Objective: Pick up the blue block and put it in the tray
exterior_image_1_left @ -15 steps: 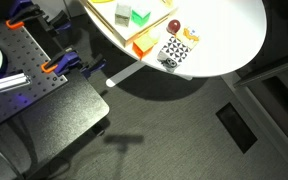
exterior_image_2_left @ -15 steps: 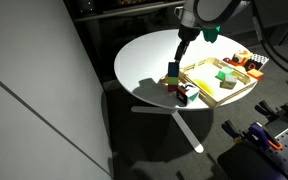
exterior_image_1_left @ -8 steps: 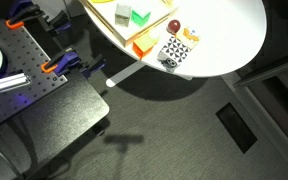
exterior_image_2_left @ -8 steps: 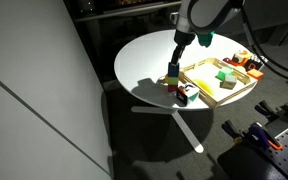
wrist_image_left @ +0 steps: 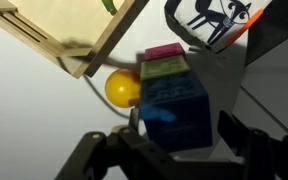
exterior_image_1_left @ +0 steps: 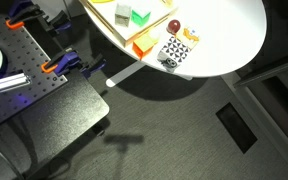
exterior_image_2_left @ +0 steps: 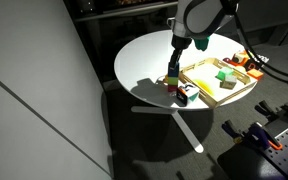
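Above the round white table [exterior_image_2_left: 144,60], the gripper [exterior_image_2_left: 172,70] hangs from the arm just outside the near corner of the tray [exterior_image_2_left: 206,68]. In the wrist view the blue block [wrist_image_left: 174,108] fills the middle of the picture, sitting between the two dark fingers [wrist_image_left: 231,132]. The jaws are spread to either side of it, and a thin strip of pale tabletop shows between the block's right face and the finger there, so it is straddled rather than pinched. The block rests on top of a small stack, outside the tray and close to its wooden corner.

Under the block lie a small magenta piece [wrist_image_left: 164,52] and a green piece [wrist_image_left: 164,68], touching each other, with a yellow ball [wrist_image_left: 123,89] beside them. The black-and-white checkered box [exterior_image_2_left: 190,94] stands near the table's edge. Inside the tray, a bright green block [exterior_image_1_left: 141,15] sits next to a white block [exterior_image_1_left: 122,12] — both well apart from the gripper.
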`<control>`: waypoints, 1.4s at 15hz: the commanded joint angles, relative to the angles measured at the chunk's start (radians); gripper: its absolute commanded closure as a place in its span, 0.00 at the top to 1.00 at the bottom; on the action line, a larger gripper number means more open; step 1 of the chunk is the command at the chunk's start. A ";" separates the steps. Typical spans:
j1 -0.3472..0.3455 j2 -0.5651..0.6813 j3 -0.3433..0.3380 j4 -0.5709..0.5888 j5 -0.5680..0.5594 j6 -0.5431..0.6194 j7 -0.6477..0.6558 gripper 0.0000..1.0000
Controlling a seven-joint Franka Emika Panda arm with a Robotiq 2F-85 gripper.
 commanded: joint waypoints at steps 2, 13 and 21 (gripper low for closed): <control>-0.002 0.024 0.001 0.042 -0.042 -0.016 0.006 0.41; -0.012 -0.060 -0.006 0.054 -0.030 -0.151 0.034 0.33; -0.036 -0.162 -0.052 -0.003 -0.029 -0.253 0.099 0.33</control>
